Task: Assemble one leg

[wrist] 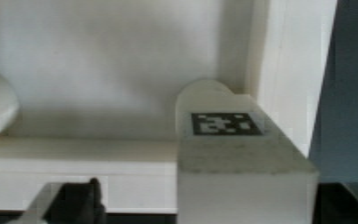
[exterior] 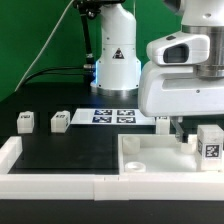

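Gripper (exterior: 182,128) sits low over panel (exterior: 150,155) at ext. view's right; fingers are open; you can't tell if they're moving. Leg (exterior: 209,146) w/ tag stands just beside it, on panel (wrist: 87,60); leg (wrist: 229,140) fills only lower right of wrist view.

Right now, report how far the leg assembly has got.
Done: the large flat white square panel lies on the table.
In hand: the end effector hangs low over it, beside a stubby white tagged plastic leg. It is not gripped yet; seating cannot be told.
Left: three loose legs wait apart.
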